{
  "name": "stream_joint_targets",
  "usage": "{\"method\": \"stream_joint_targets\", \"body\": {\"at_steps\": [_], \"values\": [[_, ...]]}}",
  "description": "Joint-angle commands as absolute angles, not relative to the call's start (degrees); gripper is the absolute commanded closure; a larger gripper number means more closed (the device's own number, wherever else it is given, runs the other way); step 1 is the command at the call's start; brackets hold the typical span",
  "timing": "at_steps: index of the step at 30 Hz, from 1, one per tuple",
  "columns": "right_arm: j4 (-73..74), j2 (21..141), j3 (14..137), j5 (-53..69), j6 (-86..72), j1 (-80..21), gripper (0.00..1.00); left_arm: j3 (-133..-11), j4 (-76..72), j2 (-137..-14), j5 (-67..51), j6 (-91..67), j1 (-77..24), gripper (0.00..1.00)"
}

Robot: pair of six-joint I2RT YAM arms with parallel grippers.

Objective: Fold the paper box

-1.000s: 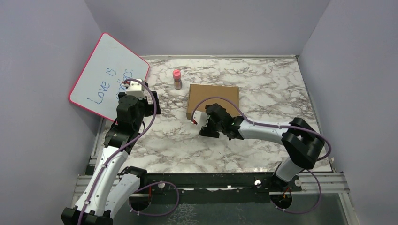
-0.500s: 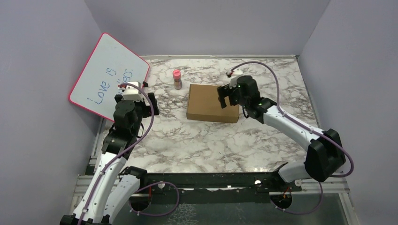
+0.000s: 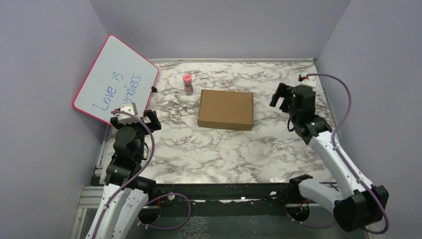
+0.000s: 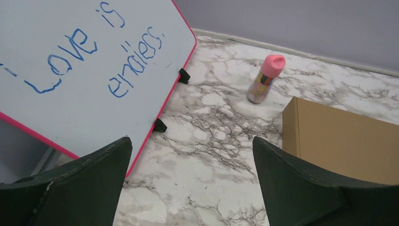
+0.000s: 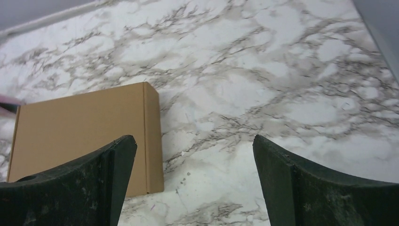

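Grippers first: the left gripper (image 3: 136,117) hangs well to the left of the box (image 3: 226,108) and nearer the arm bases, with its jaws spread wide and nothing between them. The right gripper (image 3: 282,97) hangs off the box's right side, level with its far right corner and clearly apart from it. It is also spread wide and carries nothing.

The box lies flat on the table (image 3: 209,149). From above it reads as a closed, shallow rectangle with its lid down and no flaps or tabs sticking out. The right wrist view shows a crisp fold line along its right wall. By that look the folding seems essentially done, though the pictures do not show whether the front tabs are tucked in.

As for handling, I judge it light and fairly stiff, since it is hollow corrugated card. It would likely slide on the smooth marble if pushed from one side only, and a broad panel would dent under a hard pinch. The safest hold seems to be across a short side wall or on a lid edge near a corner, where the folds stiffen it, with the other arm bracing the opposite wall.

A bottle (image 3: 187,84) stands just beyond the box's far left corner, and a whiteboard (image 3: 114,79) leans well to its left.
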State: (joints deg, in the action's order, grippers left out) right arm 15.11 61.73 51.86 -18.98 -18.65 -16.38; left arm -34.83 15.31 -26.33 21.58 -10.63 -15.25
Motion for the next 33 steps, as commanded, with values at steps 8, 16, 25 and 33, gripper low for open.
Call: {"method": "stream_joint_targets", "body": {"at_steps": [8, 16, 25, 33], "values": [[22.9, 37.7, 44.3, -32.3, -23.7, -15.8, 0.00, -29.2, 10.4, -9.1, 27.7, -12.2, -15.5, 0.01], [18.9, 26.4, 39.4, -27.4, -21.9, -15.7, 0.00, -33.5, 12.2, -9.0, 21.2, -10.8, -15.2, 0.01], [17.4, 25.9, 39.0, -24.0, -21.8, -15.7, 0.00, -30.3, 9.9, -0.2, 23.7, -10.8, -14.2, 0.01], [16.5, 25.8, 38.0, -22.3, -22.2, -15.7, 0.00, -29.0, 7.1, -1.0, 22.2, -11.6, -12.4, 0.01]]}}
